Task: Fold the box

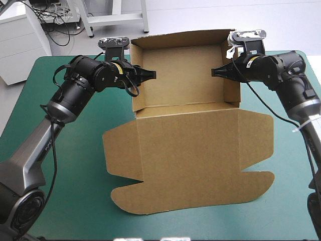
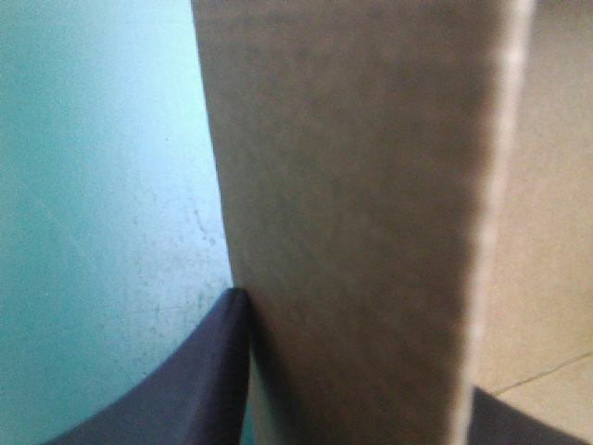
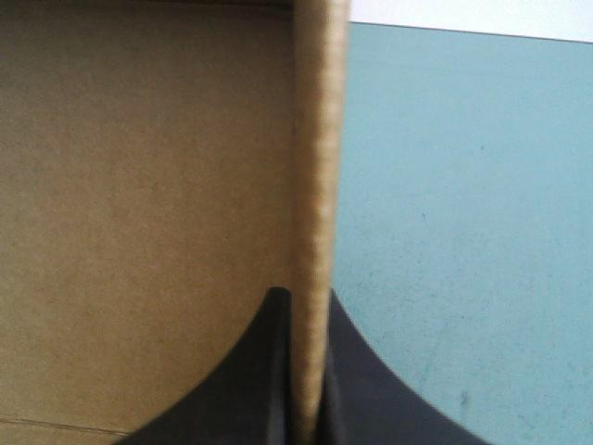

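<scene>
Brown box [image 1: 200, 145] is held up off the teal-green bench [image 1: 85, 211] as an open tray toward the far edge, its walls raised. The lid is flat toward the near edge with its side flaps spread. The left jaws cross the top edge of the tray's left wall, still partly open around it; the right jaws are shut on the right wall.

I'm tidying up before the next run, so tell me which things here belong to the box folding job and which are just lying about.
Belong to the job:
- the box, an open tray with its lid flat
- the left hand, still partly open around a side wall of the tray, and the right hand, shut on the other

Not part of it:
- only the teal-green cover under the box
</scene>
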Robot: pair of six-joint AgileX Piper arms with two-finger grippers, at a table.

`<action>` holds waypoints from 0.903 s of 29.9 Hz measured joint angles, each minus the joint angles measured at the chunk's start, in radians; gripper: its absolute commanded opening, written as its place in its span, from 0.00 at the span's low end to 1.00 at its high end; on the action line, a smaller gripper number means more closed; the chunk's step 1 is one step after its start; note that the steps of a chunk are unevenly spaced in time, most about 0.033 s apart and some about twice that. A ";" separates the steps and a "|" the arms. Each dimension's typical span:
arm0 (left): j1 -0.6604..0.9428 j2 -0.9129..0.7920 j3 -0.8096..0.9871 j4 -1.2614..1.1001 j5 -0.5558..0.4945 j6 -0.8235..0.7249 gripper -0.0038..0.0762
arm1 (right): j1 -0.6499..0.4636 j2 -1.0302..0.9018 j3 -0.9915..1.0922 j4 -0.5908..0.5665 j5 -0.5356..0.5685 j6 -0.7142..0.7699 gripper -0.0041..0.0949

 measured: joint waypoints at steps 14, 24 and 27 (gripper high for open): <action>0.001 0.155 -0.002 0.010 0.151 0.035 0.02 | 0.000 0.154 0.000 0.023 0.190 -0.020 0.02; 0.001 0.243 -0.002 0.045 0.249 0.116 0.02 | 0.000 0.278 0.000 0.103 0.286 -0.057 0.02; 0.003 0.246 -0.002 0.055 0.241 0.116 0.02 | 0.000 0.280 0.000 0.111 0.294 -0.056 0.02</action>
